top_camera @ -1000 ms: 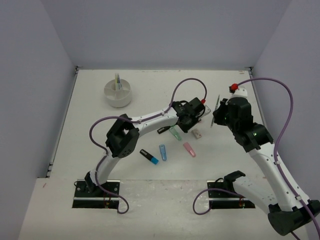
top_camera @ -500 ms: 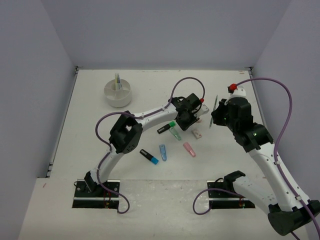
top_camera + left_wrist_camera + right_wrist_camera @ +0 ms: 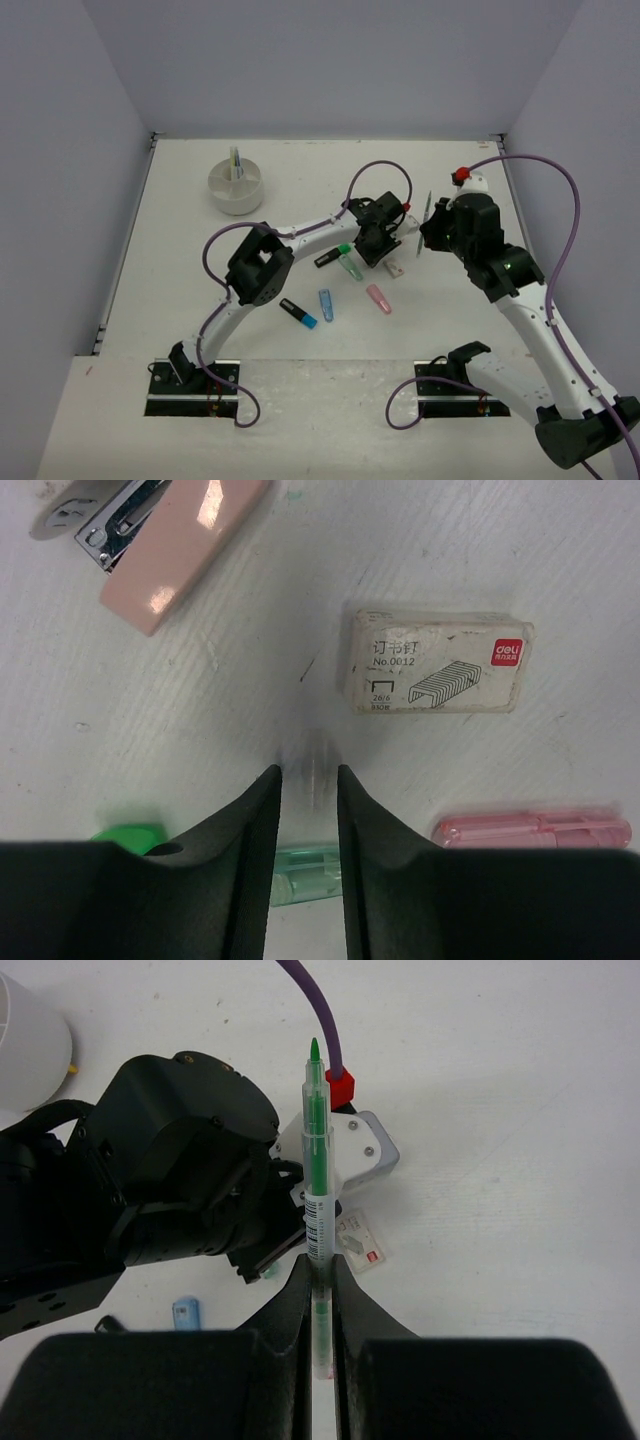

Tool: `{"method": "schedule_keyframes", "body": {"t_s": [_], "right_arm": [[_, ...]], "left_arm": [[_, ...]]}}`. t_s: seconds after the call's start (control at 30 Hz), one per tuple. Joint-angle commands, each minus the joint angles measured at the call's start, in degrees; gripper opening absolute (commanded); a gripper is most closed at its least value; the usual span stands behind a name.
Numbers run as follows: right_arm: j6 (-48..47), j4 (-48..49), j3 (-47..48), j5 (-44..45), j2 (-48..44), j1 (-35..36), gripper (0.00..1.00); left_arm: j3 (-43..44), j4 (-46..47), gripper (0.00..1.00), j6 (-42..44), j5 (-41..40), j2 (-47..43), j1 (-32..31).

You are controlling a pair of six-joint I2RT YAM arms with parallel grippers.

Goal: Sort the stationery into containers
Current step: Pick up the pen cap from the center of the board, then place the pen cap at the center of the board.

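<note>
My right gripper (image 3: 320, 1265) is shut on a thin green pen (image 3: 317, 1160) that sits crosswise at its fingertips; both show at centre right in the top view, the gripper (image 3: 432, 228) and the pen (image 3: 427, 212). My left gripper (image 3: 308, 772) hovers low over the table with its jaws a narrow gap apart. A blurred grey streak shows at its tips, and I cannot tell whether it is held. A clear green highlighter (image 3: 305, 872) lies under the gap. The round white tub (image 3: 236, 190) stands far left with thin sticks upright in it.
A pink stapler (image 3: 180, 540), a staple box (image 3: 437, 662) and a pink highlighter (image 3: 530, 830) lie round the left gripper (image 3: 372, 245). A blue highlighter (image 3: 326, 304), a black-and-blue one (image 3: 298, 313) and a black item (image 3: 324, 259) lie nearer the arms.
My left gripper has sunk almost straight down toward the table. My right gripper has edged slightly left with the pen still in it.
</note>
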Motion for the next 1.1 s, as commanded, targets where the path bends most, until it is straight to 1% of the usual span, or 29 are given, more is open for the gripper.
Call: {"method": "schedule_keyframes", "body": {"t_s": [0.0, 0.07, 0.1, 0.17, 0.2, 0.27, 0.3, 0.33, 0.43, 0.5, 0.57, 0.67, 0.7, 0.8, 0.87, 0.93, 1.07], "right_arm": [[-1.16, 2.29, 0.44, -0.98, -0.03, -0.16, 0.0], [-1.14, 2.29, 0.5, -1.12, -0.09, -0.16, 0.0], [-1.2, 2.29, 0.5, -1.06, -0.09, -0.16, 0.0], [-1.22, 2.37, 0.48, -1.13, -0.17, -0.16, 0.0], [-1.22, 2.37, 0.41, -1.13, -0.17, -0.16, 0.0], [-1.22, 2.47, 0.32, -1.12, -0.27, -0.16, 0.0], [-1.22, 2.53, 0.32, -1.06, -0.33, -0.16, 0.0], [-1.22, 2.55, 0.27, -1.09, -0.4, -0.16, 0.0], [-1.15, 2.61, 0.3, -1.13, -0.5, -0.16, 0.0], [-1.19, 2.69, 0.26, -1.24, -0.41, -0.16, 0.0], [-1.22, 2.72, 0.23, -1.38, -0.35, -0.16, 0.0], [-1.13, 2.95, -0.05, -1.41, -0.45, -0.16, 0.0], [-1.13, 3.12, -0.1, -1.47, -0.51, -0.16, 0.0], [-0.97, 3.58, -0.21, -1.73, -0.45, -0.16, 0.0], [-0.89, 4.08, -0.34, -2.28, -0.17, -0.16, 0.0], [-0.65, 4.39, -0.42, -2.96, 0.08, -0.16, 0.0], [-0.04, 5.57, -1.03, -5.82, 0.65, -0.16, 0.0]], "left_arm": [[2.55, -0.09, 0.28, 0.19, 0.77, 2.57, -0.01], [2.92, -0.52, 0.24, -0.05, 0.54, 2.92, -0.01], [3.04, -0.97, 0.2, -0.22, 0.26, 3.26, -0.01], [3.15, -1.51, 0.14, -0.47, -0.06, 3.31, 0.01], [3.08, -1.58, 0.09, -0.54, -0.2, 3.04, 0.07], [2.83, -1.56, 0.05, -1.66, -0.76, 2.27, 0.5], [2.51, -1.45, 0.01, -2.67, -0.92, 1.63, 0.82], [2.19, -1.22, 0.0, -3.47, -1.08, 0.56, 1.19], [0.34, 1.43, 0.0, -6.92, -2.11, -4.05, 2.67], [-2.92, 5.02, 0.0, -10.75, -3.24, -9.06, 4.46], [-8.14, 9.63, 0.0, -15.15, -4.35, -15.02, 6.88], [-18.01, 15.58, 0.0, -25.05, -6.06, -23.43, 11.46], [-21.29, 16.91, 0.0, -26.84, -7.93, -26.13, 13.06], [-32.7, 20.4, 0.0, -37.04, -12.61, -34.35, 16.82], [-38.98, 20.29, 0.0, -48.99, -17.97, -38.98, 17.75], [-47.36, 19.87, 0.0, -58.68, -24.11, -43.58, 18.01], [-62.93, 24.69, 0.0, -77.81, -25.91, -52.71, 18.0]]}}
